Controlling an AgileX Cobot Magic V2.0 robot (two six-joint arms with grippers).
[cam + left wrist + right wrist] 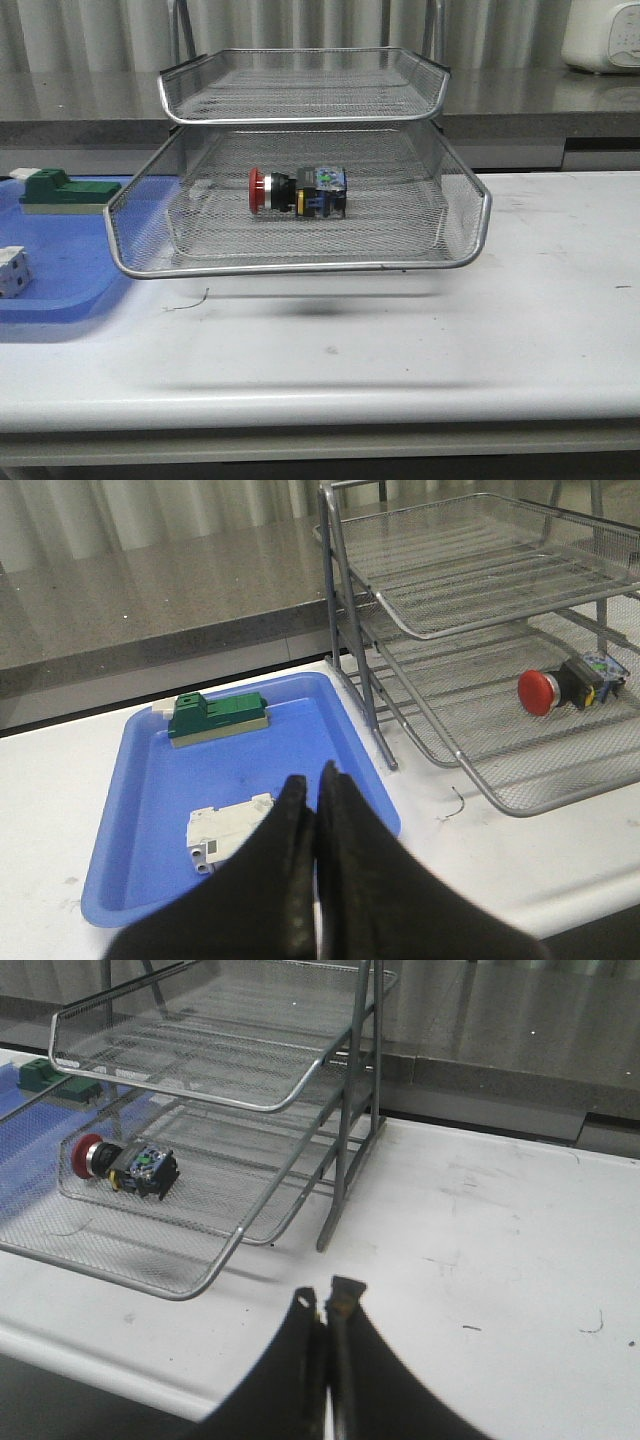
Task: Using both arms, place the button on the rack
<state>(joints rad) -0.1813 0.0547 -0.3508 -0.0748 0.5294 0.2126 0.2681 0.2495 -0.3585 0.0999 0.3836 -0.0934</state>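
Well, we see the button (297,191) lying on its side in the rack (300,265), lower tray. Left gripper (316,780) and right gripper (325,1305) are both closed and empty; placement looks finished, so we'd just stay clear.

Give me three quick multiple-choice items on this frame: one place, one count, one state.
1. Where does the red-capped push-button switch lie?
A. on the blue plastic tray
B. in a tray of the silver wire-mesh rack
C. on the bare table

2. How many parts sit on the blue plastic tray?
A. one
B. two
C. four

3. The left gripper is:
A. shut, empty
B. open
C. holding the switch

Answers: 1 B, mesh lies under it; 2 B, green block and white part; 3 A, fingers together, nothing between.
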